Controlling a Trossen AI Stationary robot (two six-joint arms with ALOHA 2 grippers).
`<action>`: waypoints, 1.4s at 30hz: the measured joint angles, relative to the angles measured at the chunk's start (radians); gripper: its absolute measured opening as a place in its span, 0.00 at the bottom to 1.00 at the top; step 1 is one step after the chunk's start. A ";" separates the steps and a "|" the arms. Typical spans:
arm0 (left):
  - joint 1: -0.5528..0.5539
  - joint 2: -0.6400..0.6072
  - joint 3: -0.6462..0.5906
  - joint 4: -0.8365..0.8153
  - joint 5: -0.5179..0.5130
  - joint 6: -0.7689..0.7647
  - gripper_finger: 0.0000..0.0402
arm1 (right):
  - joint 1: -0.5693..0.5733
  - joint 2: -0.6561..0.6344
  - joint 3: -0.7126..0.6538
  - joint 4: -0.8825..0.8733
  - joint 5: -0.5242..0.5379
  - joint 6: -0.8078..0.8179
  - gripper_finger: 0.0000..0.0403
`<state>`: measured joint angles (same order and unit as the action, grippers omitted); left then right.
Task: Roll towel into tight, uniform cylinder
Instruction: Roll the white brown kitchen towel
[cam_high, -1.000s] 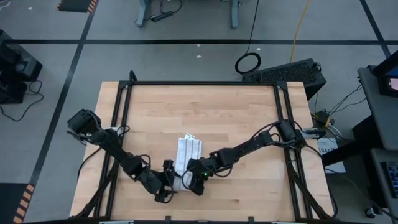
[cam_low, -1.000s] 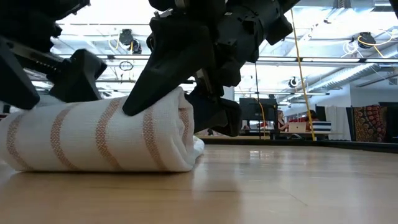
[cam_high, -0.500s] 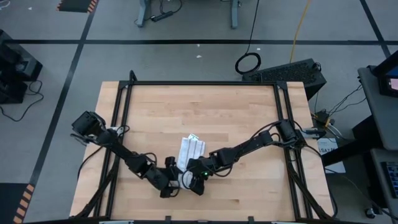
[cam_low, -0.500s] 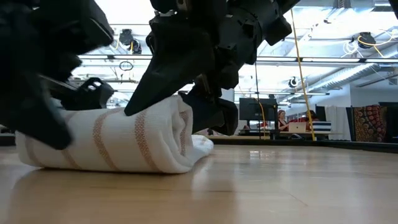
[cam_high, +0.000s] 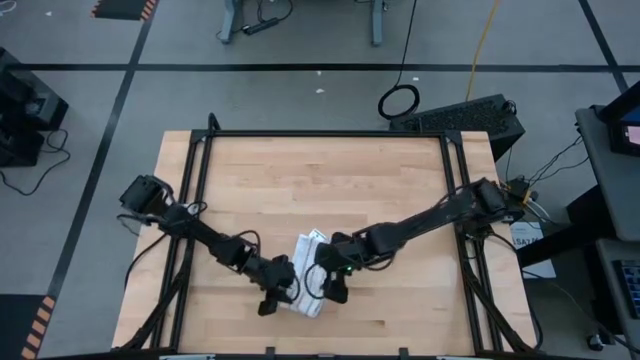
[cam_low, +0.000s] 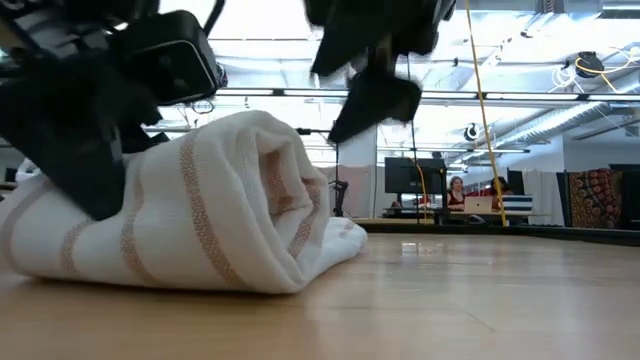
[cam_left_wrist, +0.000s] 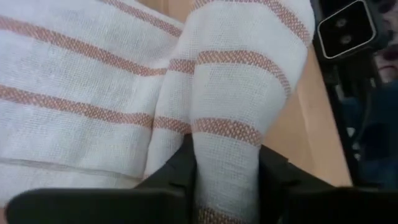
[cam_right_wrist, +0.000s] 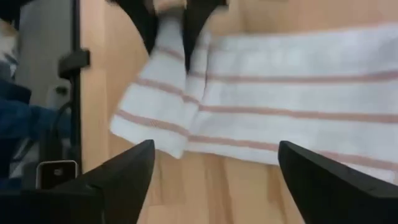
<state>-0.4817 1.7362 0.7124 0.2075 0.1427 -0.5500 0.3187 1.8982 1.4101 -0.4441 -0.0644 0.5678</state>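
Observation:
The towel (cam_high: 308, 272), white with thin orange-brown stripes, lies loosely rolled on the wooden table (cam_high: 300, 180) near its front edge; in the low view the towel (cam_low: 190, 215) shows its spiral end. My left gripper (cam_high: 283, 293) is at the roll's left near end, shut on a ridge of the cloth. My right gripper (cam_high: 336, 284) hangs open above the roll's right side, touching nothing; its wrist view looks down on the towel (cam_right_wrist: 286, 106). My left gripper pinches a raised fold of the towel (cam_left_wrist: 227, 155) between its two fingers (cam_left_wrist: 177, 177), at the roll's near left end. The fingers slant down from the table's left. The fold stands up between them, and the remainder of the towel lies on the table.
A black frame (cam_high: 320, 134) runs round the tabletop. Bare wood (cam_high: 320, 180) stretches behind the towel toward the far edge. Beyond the table the low view shows a room with a person (cam_low: 456, 190) seated far off.
My right gripper has risen off the roll and opened. My left gripper has moved down, rolled its wrist, and shut on a fold of the towel. The roll has loosened, its end standing higher, and has shifted toward the near edge.

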 joint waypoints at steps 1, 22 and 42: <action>0.014 -0.005 0.000 -0.001 0.026 0.000 0.23 | 0.010 -0.022 0.000 -0.004 0.022 0.007 0.84; 0.328 -0.014 -0.005 -0.045 0.595 -0.277 0.30 | 0.216 0.125 0.000 0.301 0.478 -0.056 0.85; 0.378 -0.017 -0.004 -0.046 0.620 -0.335 0.30 | 0.142 0.245 0.000 0.403 0.501 -0.118 0.82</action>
<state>-0.1040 1.7195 0.7082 0.1614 0.7626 -0.8852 0.4606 2.1433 1.4101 -0.0406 0.4367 0.4494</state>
